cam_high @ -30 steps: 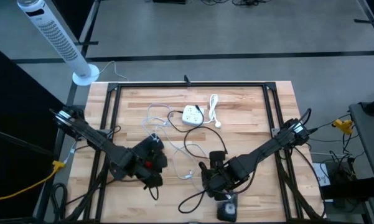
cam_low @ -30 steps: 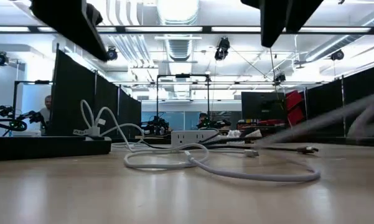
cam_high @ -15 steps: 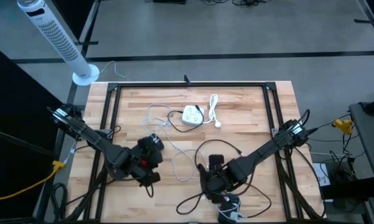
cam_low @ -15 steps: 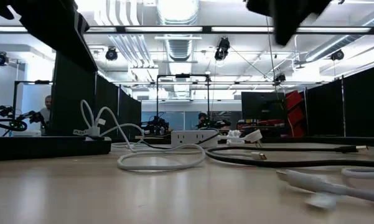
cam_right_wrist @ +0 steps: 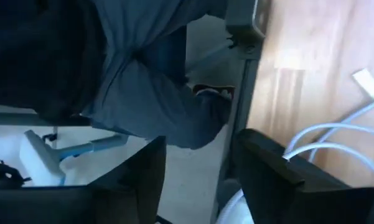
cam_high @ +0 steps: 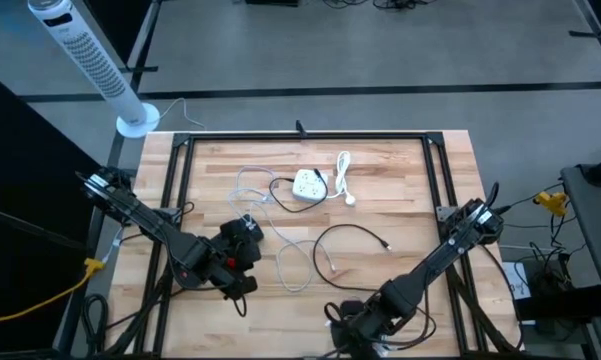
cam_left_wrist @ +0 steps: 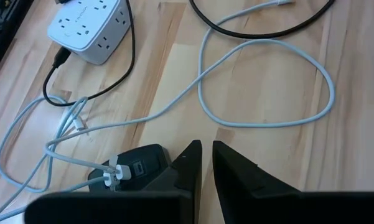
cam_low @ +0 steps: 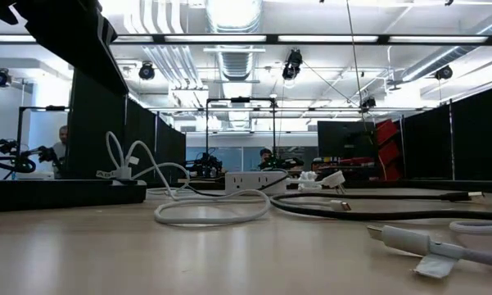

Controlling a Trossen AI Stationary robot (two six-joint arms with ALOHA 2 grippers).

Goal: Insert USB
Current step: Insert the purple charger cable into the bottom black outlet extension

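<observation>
While the left gripper (cam_high: 242, 247) stayed with fingers closed beside its small black block (cam_left_wrist: 134, 169), the right gripper (cam_high: 358, 325) retreated to the worktop (cam_high: 400, 160) edge, fingers apart and empty, USB still unplugged

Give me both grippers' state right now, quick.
Left gripper: shut, nothing between its fingers, over the table by the dark USB block.
Right gripper: open, holding nothing, at the table's near edge.

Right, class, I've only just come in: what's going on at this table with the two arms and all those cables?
A two-armed robot is working on plugging in a USB cable. The left claw is shut beside a small dark hub with a white plug in it. The right claw is open at the table's near edge, holding nothing. A white power strip and loose cables lie mid-table.
</observation>
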